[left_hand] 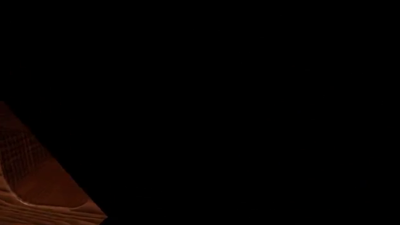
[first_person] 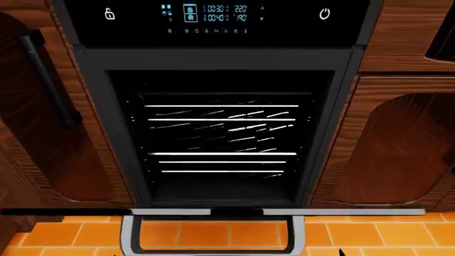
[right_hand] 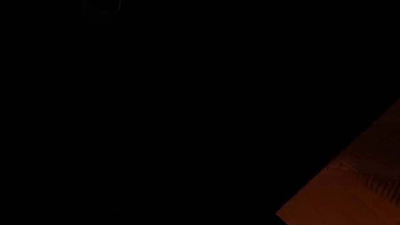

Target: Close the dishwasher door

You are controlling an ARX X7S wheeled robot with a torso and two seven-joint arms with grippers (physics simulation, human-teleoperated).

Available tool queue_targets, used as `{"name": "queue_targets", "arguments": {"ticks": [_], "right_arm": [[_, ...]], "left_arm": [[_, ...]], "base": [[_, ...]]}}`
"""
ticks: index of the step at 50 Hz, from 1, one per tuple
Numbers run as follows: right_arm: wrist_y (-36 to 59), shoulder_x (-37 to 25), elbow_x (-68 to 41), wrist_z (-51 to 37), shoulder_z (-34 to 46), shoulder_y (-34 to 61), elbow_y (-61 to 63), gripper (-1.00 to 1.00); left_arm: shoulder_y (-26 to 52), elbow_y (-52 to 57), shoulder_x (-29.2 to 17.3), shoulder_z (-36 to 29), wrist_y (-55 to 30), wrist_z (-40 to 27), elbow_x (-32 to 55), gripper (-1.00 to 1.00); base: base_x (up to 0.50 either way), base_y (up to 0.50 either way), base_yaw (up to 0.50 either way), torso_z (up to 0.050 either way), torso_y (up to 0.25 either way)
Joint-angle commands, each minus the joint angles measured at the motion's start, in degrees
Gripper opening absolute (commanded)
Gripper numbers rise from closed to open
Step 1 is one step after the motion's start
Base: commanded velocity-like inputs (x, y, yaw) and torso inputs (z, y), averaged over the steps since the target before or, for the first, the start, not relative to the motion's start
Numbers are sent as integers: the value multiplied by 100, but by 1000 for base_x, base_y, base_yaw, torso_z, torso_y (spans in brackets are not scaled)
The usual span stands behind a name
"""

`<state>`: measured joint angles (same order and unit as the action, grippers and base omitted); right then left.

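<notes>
The grey squared U-shaped metal bar handle fronts the lowered glossy black dishwasher door, edge-on crosswise; neither gripper shows, so their state is unknowable.

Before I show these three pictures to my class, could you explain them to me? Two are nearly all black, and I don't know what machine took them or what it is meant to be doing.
These are computer-simulated views from a wheeled robot with two arms. The clear picture comes from a camera on its head, looking forward and down. It faces a black appliance with a blue display, set between brown wooden cabinet doors. The appliance is open: you can see its wire racks inside. The dishwasher door slants up towards the camera, seen edge-on, with its grey bar handle over the orange tiled floor. Closing that door is the job.

The two dark pictures come from cameras near each arm's pincer. They show almost only blackness, with a sliver of brown wood in one corner. No pincer shows in any picture, so nothing can be said about what they hold.
</notes>
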<state>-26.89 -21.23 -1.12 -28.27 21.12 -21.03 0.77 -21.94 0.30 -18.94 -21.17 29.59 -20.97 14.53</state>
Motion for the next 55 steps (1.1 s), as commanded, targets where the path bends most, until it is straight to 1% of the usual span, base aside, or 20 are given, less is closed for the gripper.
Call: {"name": "queue_targets", "arguments": {"ticks": [1, 11, 36, 46, 55], "right_arm": [[-10, -11, -4, -21, 13, 1, -7, 100], [-11, -16, -24, -53, 11, -10, 10, 100], [52, -36, -205, -9, 64, 23, -1, 100], [225, -8, -403, 111, 125, 173, -175, 100], [328, 59, -537, 224, 196, 352, -473, 100]], "left_arm": [[-4, -11, -13, -16, 19, -13, 4, 100], [-1, -3, -24, -27, 20, -31, 10, 100], [80, -72, -32, -68, -61, -76, 2, 100], [236, -302, -3, -134, -224, 5, 125, 100], [482, -764, 103, -164, -307, 97, 249, 100]], "base": [[293, 8, 0, 0, 0], [264, 11, 0, 0, 0], [0, 0, 0, 0, 0], [0, 0, 0, 0, 0], [0, 0, 0, 0, 0]]}}
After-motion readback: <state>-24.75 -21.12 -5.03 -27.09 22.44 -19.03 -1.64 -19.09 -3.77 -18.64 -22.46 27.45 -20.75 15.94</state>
